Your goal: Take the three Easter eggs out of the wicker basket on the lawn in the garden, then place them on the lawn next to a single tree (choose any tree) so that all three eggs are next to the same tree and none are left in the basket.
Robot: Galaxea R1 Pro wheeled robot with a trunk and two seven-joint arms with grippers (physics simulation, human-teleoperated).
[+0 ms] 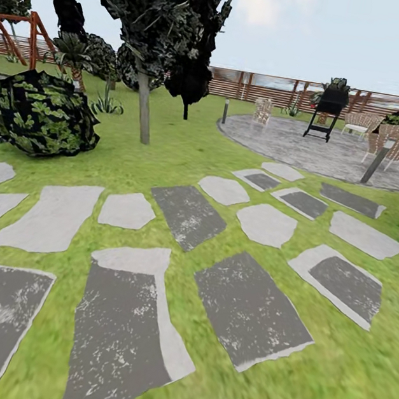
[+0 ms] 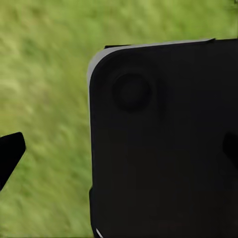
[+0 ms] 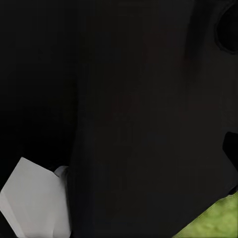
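Note:
The Easter eggs and the wicker basket are out of view. The head view looks over the lawn (image 1: 324, 387) of the garden. A tree (image 1: 143, 107) with a slim pale trunk and a dark blocky crown stands at the back left. In the left wrist view my left gripper (image 2: 119, 151) hangs over grass beside a black part of my body; one fingertip (image 2: 11, 153) sits at the picture's edge, the fingers wide apart and empty. My right gripper (image 3: 119, 148) faces a dark body panel, one fingertip (image 3: 231, 148) at the edge.
Grey stepping stones (image 1: 247, 307) cross the grass ahead. A leafy bush (image 1: 39, 111) sits at the left. A round paved patio (image 1: 310, 149) with a black grill (image 1: 330, 107), woven chairs and a bollard light (image 1: 378, 160) lies at the back right. A wooden fence (image 1: 268, 88) closes the yard.

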